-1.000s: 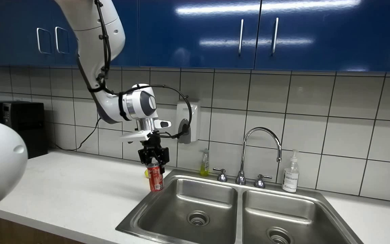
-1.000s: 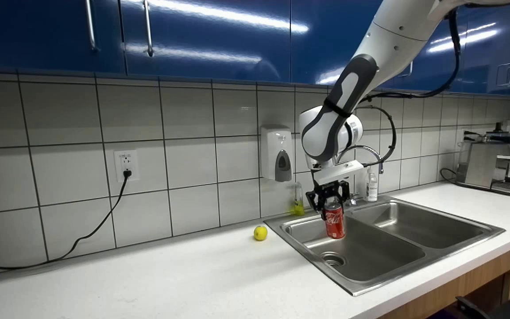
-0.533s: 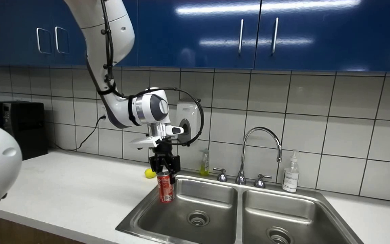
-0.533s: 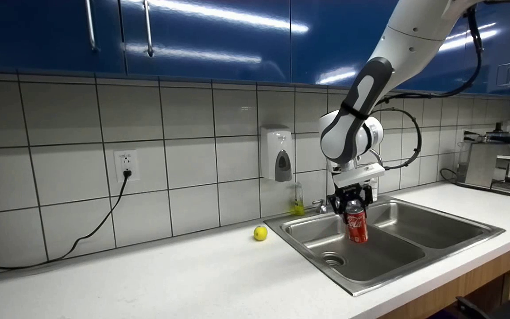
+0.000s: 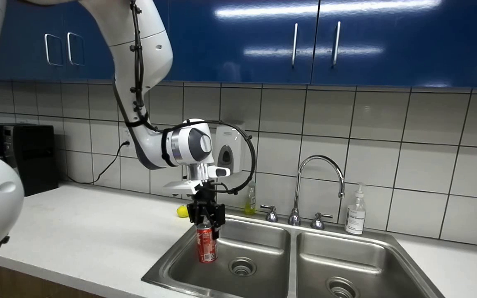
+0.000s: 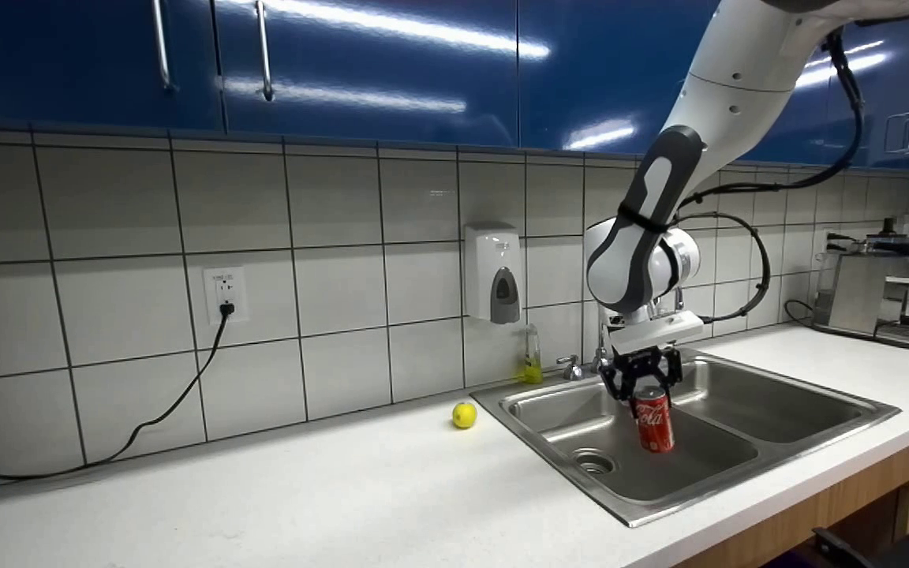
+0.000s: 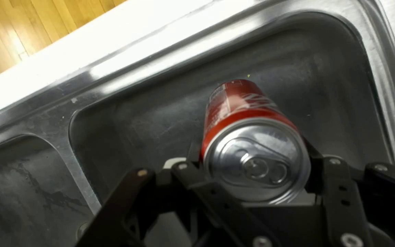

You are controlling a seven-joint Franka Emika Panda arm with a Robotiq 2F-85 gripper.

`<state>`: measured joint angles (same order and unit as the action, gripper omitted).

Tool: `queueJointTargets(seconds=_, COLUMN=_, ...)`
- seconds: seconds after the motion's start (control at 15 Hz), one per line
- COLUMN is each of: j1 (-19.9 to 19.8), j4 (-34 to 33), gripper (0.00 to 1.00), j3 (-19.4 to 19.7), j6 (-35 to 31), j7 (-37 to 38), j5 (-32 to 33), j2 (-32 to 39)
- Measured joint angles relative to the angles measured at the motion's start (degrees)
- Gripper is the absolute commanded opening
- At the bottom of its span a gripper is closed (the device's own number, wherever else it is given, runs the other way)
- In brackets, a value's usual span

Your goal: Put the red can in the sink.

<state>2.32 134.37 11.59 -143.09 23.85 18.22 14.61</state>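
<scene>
The red can is upright and slightly tilted over the left basin of the steel sink. In an exterior view the can hangs in the near basin of the sink. My gripper points down, its fingers around the can's upper part. In the wrist view the gripper has a finger against each side of the can, just below its silvery top. The basin floor shows beyond the can. I cannot tell whether its bottom touches the floor.
The chrome faucet and its handles stand at the sink's back edge. A soap bottle stands right of them, a yellow-green bottle left. A yellow round object lies on the counter beside the sink. A wall dispenser hangs behind.
My gripper has carried the can from the sink's left edge to the right and then down into the left basin. The yellow object has stayed put.
</scene>
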Motion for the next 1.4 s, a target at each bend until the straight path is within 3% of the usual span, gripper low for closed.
queueJointTargets(seconds=0.13, j1=0.0, j4=-0.03, gripper=0.39, j3=0.4, j6=-1.18, j7=0.0, j5=0.0, j2=1.32)
queueJointTargets(seconds=0.2, j1=0.0, j4=-0.08, gripper=0.64, j3=0.6, j6=-1.58, j7=0.0, j5=0.01, j2=1.89)
queueJointTargets(seconds=1.13, j1=0.02, j4=-0.31, gripper=0.64, j3=1.03, j6=-2.26, j7=0.0, j5=0.04, j2=2.8)
queueJointTargets(seconds=1.2, j1=0.02, j4=-0.31, gripper=0.39, j3=1.03, j6=-2.26, j7=0.0, j5=0.04, j2=2.8)
queueJointTargets(seconds=1.4, j1=0.02, j4=-0.32, gripper=0.39, j3=1.03, j6=-2.34, j7=0.0, j5=-0.01, j2=3.15)
